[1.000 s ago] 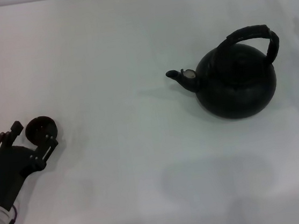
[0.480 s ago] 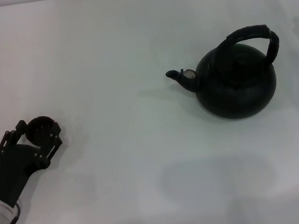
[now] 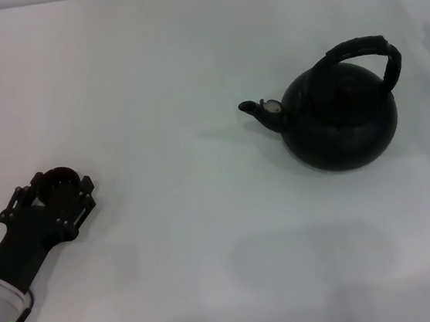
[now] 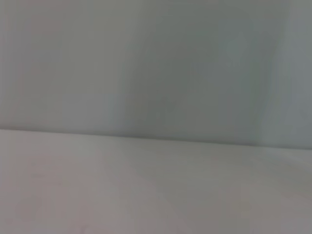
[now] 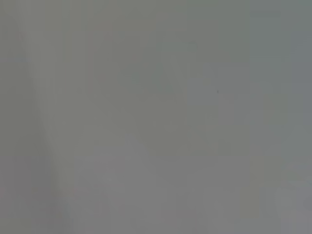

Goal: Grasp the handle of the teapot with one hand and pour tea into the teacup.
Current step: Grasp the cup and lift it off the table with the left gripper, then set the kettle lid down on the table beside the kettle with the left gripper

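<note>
In the head view the left gripper (image 3: 57, 196) sat low at the left of the white table (image 3: 184, 234), reaching in from the near left corner on a pale grey arm with a small green light near its wrist; its fingers (image 3: 84, 199) stood on either side of the teacup (image 3: 58, 183), a tiny round dark bowl resting on the table; the fingers bracketed the cup narrowly, but whether they pressed on its wall or only flanked it could not be told from this angle; the teapot (image 3: 340, 119) stood upright well apart from the cup, over on the right half of the table, round, black and matte; its short spout (image 3: 260, 111), bearing a small silvery spot, pointed toward the left, toward the cup's side; the handle (image 3: 366, 52) arched over the top of the pot, thick, black and ribbed, with nothing touching it; a faint grey shadow lay on the table in front of the pot; the right gripper did not appear in this view.

The left wrist view showed only a pale surface meeting a grey-green wall along a soft line; neither the cup nor any finger was visible there.

The right wrist view showed a flat grey field; nothing in it could be made out.
</note>
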